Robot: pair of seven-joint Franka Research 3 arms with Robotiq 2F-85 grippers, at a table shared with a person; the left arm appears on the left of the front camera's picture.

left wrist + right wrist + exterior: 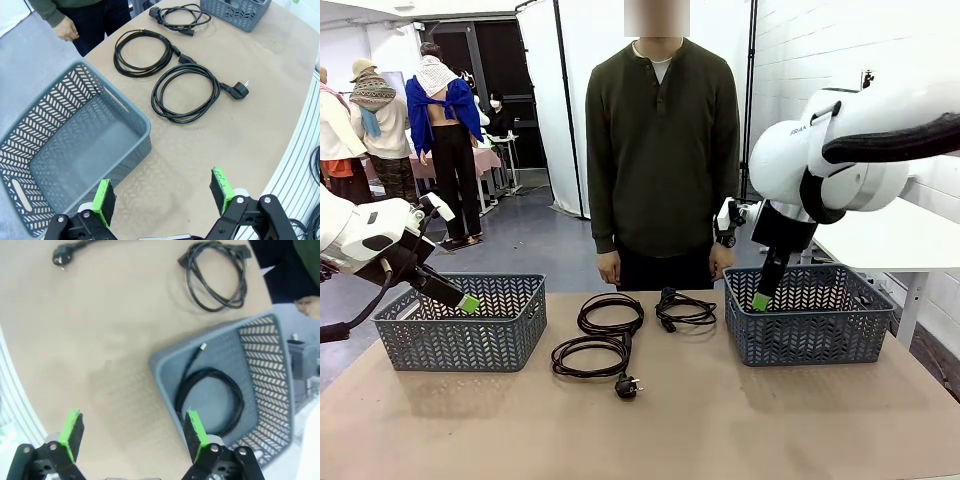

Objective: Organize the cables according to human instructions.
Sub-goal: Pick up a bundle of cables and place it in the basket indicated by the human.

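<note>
Both grippers stand released. The left gripper (162,192) hangs over the corner of the left basket (460,340), one finger above its floor and the other above the counter (720,430). The right gripper (132,432) straddles the wall of the right basket (810,340), in which one coiled cable (239,402) lies. Three more cables lie on the counter between the baskets: a plug-ended coil (157,95) nearest the robot, a second coil (119,55) just behind it, and a smaller bundle (667,298) beside the right basket. The person (662,150) stands at the far edge, arms down.
</note>
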